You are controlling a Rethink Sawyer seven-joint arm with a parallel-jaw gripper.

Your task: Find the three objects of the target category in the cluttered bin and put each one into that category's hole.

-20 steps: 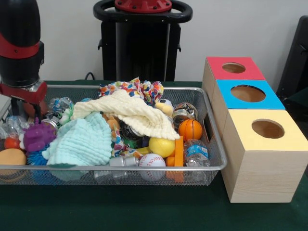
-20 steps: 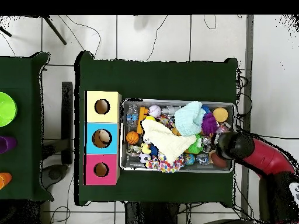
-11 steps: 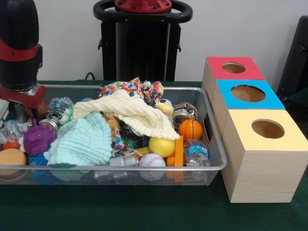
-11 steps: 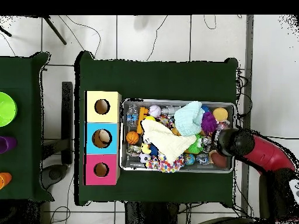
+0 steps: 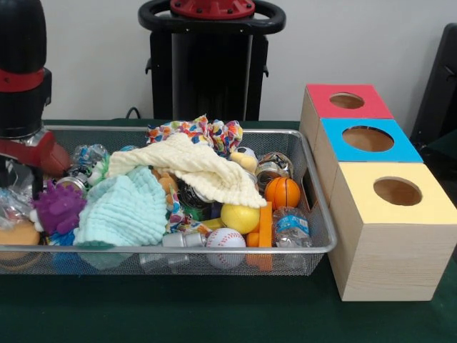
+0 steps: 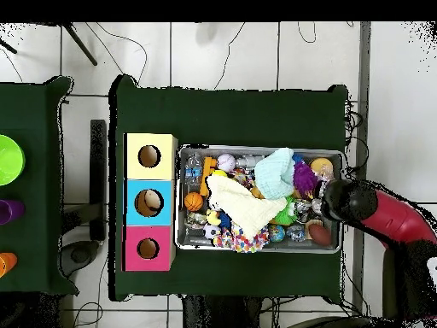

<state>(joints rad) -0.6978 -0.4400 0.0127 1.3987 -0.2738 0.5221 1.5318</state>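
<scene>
Bin [image 5: 314,214] sits on green cloth [image 5: 214,314] before a white wall [image 5: 343,43]; tool's [image 5: 14,175] state unclear.

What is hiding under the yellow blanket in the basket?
The yellow cloth covers the bin's middle. Peeking out below its edge are a dark can and a yellow ball; an orange basketball lies uncovered to its right. Whatever lies deeper under it is hidden.
</scene>
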